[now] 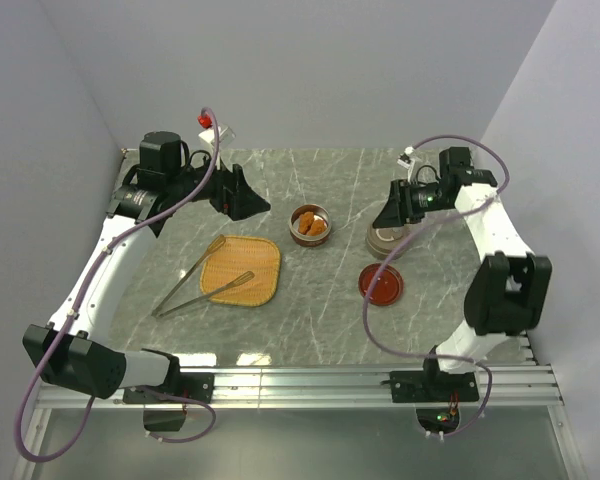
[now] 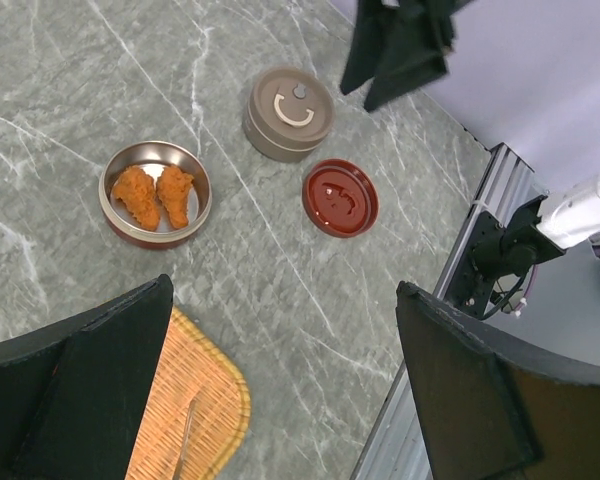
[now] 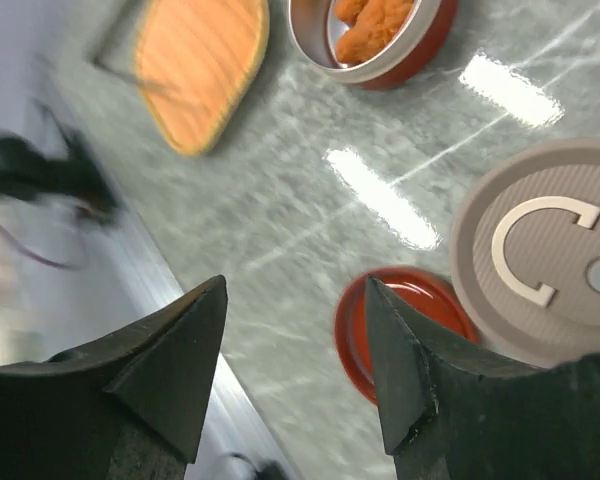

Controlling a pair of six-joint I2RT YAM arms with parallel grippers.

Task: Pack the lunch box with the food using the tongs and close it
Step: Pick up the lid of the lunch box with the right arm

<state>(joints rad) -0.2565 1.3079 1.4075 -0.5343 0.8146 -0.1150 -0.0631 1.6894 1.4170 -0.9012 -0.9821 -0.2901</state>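
Tongs (image 1: 202,280) lie partly on woven tray (image 1: 252,266), partly on tabletop (image 1: 320,320); long axis diagonal, near-left to far-right. We judge left gripper (image 1: 238,198) nearer: tongs toward near side from it, fingers wide apart, empty. Right gripper (image 1: 392,218) over beige lidded container (image 1: 383,240), fingers apart, nothing between. Nuggets (image 1: 311,226) in round tin (image 1: 292,222).

The left gripper (image 2: 285,300) is hanging with fingers spread wide; the right gripper (image 3: 295,290) is hovering with fingers parted.

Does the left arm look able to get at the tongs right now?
Probably yes: the tongs lie uncovered, partly on the tray, close to the open left gripper, with nothing between them.
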